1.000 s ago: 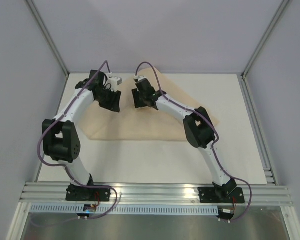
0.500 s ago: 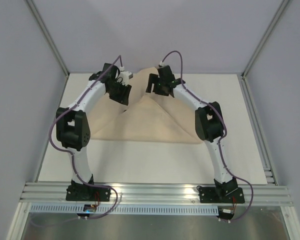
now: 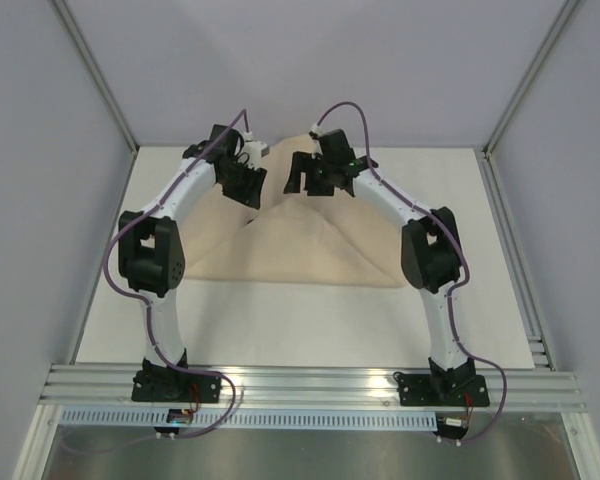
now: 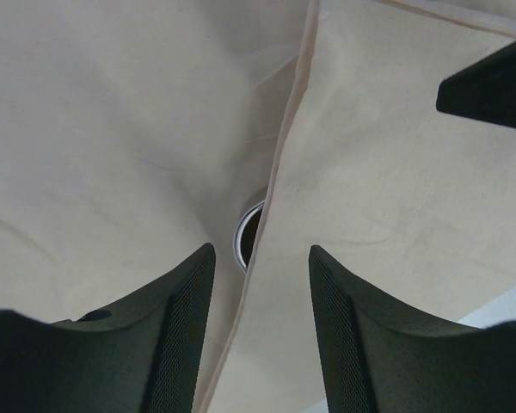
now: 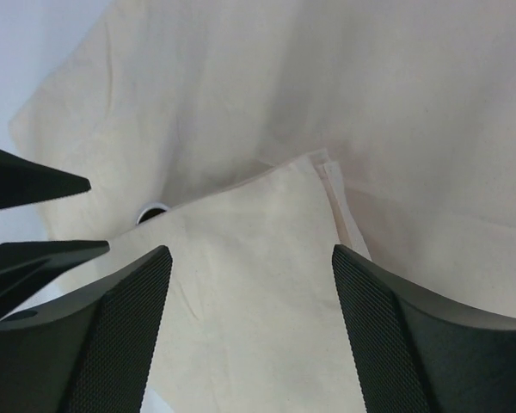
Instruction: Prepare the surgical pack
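The tan cloth of the surgical pack [image 3: 290,240] lies folded over on the white table, its flaps meeting in a point at the far middle. My left gripper [image 3: 248,186] hovers open over the far left flap [image 4: 112,129]. My right gripper [image 3: 302,180] hovers open over the far right flap [image 5: 267,284]. In the left wrist view a hemmed cloth edge [image 4: 284,163] runs between the fingers, and a bit of shiny metal rim [image 4: 243,237] peeks out under it. The same rim shows in the right wrist view [image 5: 151,212]. Scissors, tweezers, pads and packets are hidden.
The white table [image 3: 480,250] has aluminium frame posts at its far corners and rails [image 3: 310,385] along the near edge. Grey walls close in the sides and back. The other gripper's black fingers [image 5: 26,224] show at the left of the right wrist view.
Both arms have swung toward the far side of the table and the cloth flaps have been folded over into a pointed bundle. In the last half second the left one moved only slightly, the right one more.
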You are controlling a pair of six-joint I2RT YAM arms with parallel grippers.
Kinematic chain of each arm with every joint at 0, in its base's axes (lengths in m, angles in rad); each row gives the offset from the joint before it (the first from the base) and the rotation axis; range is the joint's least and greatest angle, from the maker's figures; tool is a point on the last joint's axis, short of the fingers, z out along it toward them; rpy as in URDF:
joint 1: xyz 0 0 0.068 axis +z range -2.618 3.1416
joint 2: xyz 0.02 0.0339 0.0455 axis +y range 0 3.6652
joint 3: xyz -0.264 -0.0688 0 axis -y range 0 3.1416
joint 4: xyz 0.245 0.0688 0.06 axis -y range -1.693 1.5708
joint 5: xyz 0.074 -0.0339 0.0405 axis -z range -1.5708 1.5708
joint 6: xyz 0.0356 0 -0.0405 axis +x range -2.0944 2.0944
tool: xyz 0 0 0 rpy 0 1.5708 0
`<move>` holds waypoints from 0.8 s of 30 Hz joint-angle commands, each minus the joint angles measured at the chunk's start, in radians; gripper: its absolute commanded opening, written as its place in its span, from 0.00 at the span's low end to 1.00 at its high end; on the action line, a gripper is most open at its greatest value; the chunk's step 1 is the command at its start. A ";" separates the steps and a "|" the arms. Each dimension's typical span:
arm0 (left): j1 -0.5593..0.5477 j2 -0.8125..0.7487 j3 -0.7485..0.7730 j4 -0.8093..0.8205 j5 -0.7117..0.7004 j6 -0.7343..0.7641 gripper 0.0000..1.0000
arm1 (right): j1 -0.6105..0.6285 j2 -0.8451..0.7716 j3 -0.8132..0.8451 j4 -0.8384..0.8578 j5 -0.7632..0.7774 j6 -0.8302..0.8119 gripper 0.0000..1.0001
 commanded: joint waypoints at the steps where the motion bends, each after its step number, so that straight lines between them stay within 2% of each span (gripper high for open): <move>1: -0.005 -0.009 0.029 0.019 -0.003 0.019 0.57 | -0.015 -0.032 -0.018 -0.047 -0.058 -0.003 0.80; 3: -0.005 0.013 0.046 0.017 -0.011 0.019 0.57 | -0.041 -0.003 -0.030 -0.026 -0.099 0.019 0.82; 4: -0.005 0.029 0.053 0.014 -0.007 0.016 0.57 | -0.049 0.011 -0.021 -0.024 -0.116 0.036 0.88; 6: -0.005 0.042 0.069 0.013 0.010 0.010 0.57 | -0.062 0.057 0.023 -0.038 -0.135 0.036 0.92; 9: -0.005 0.060 0.081 0.019 0.019 0.006 0.57 | -0.064 0.130 0.100 -0.059 -0.150 0.010 0.92; 12: -0.005 0.073 0.086 0.022 0.018 0.011 0.57 | -0.065 0.182 0.152 -0.073 -0.246 0.004 0.91; 17: -0.005 0.083 0.084 0.033 0.003 0.008 0.56 | -0.069 0.215 0.123 -0.022 -0.268 0.022 0.90; 21: -0.005 0.100 0.076 0.037 -0.002 0.003 0.56 | -0.075 0.233 0.118 0.030 -0.343 0.063 0.78; 22: -0.005 0.106 0.076 0.036 -0.002 0.003 0.56 | -0.076 0.232 0.099 0.050 -0.358 0.074 0.66; 24: -0.005 0.111 0.073 0.037 -0.010 0.002 0.56 | -0.084 0.216 0.065 0.143 -0.395 0.138 0.50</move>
